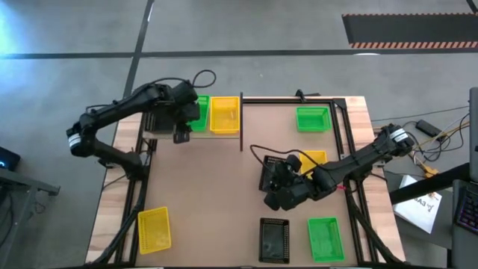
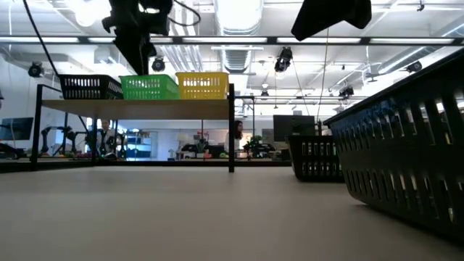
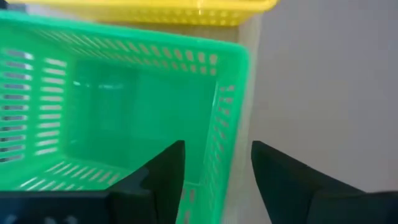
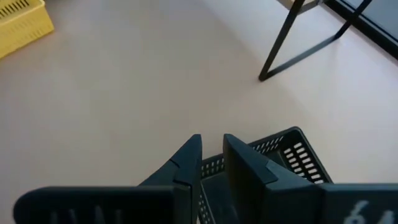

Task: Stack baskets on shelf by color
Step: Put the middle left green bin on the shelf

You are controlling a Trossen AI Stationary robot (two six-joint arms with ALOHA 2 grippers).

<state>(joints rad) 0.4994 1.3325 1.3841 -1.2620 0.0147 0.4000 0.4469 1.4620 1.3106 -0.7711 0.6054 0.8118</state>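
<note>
On the shelf (image 2: 145, 109) at the far left, a black basket (image 2: 90, 87), a green basket (image 2: 148, 87) and a yellow basket (image 2: 201, 85) stand in a row. My left gripper (image 3: 217, 146) hangs open above the green basket (image 3: 112, 106). One finger is inside and one outside its side wall, and neither touches it. Near the table's middle, my right gripper (image 4: 212, 138) is nearly shut above another black basket (image 1: 272, 170). My right gripper does not have the black basket's mesh wall between its two fingers. The fingers slant down toward the table's left. In the low view this basket (image 2: 315, 159) sits on the tabletop.
Other baskets lie on the brown table: green (image 1: 314, 118) at the far right, yellow (image 1: 315, 158) under my right arm, green (image 1: 325, 237) and black (image 1: 274, 239) at the near edge, yellow (image 1: 153, 228) at the near left. A black shelf post (image 1: 240, 142) stands at mid table.
</note>
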